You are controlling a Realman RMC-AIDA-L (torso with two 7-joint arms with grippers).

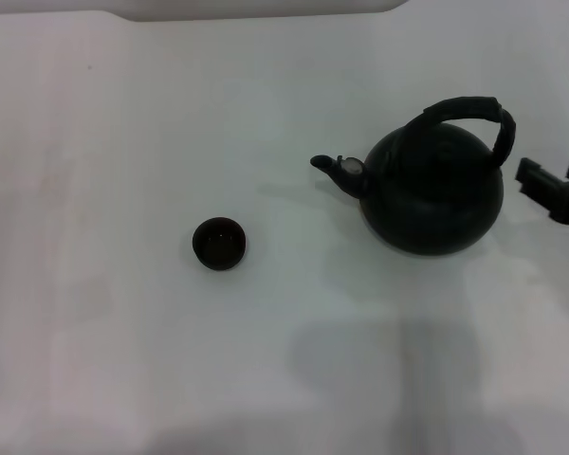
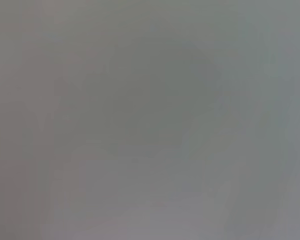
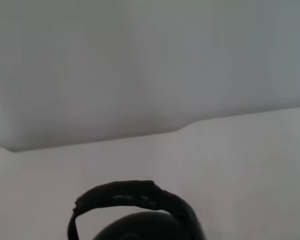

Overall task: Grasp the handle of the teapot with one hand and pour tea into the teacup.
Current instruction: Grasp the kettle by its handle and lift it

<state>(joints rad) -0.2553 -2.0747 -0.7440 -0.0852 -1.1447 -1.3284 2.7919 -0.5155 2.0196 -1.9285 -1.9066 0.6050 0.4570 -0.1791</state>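
The right gripper point(image 1: 553, 186), open, sits at the frame's right edge beside the teapot point(image 1: 434, 194), right of centre. Approach level, centring the jaws on the handle point(image 1: 467, 110) crown. The teacup point(image 1: 218, 243) stands left of centre.

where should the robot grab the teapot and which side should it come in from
Grip the top of the arched handle, which stands clear above the teapot. Probably best from the robot's right, where the right end effector waits; the spout points left toward the teacup.
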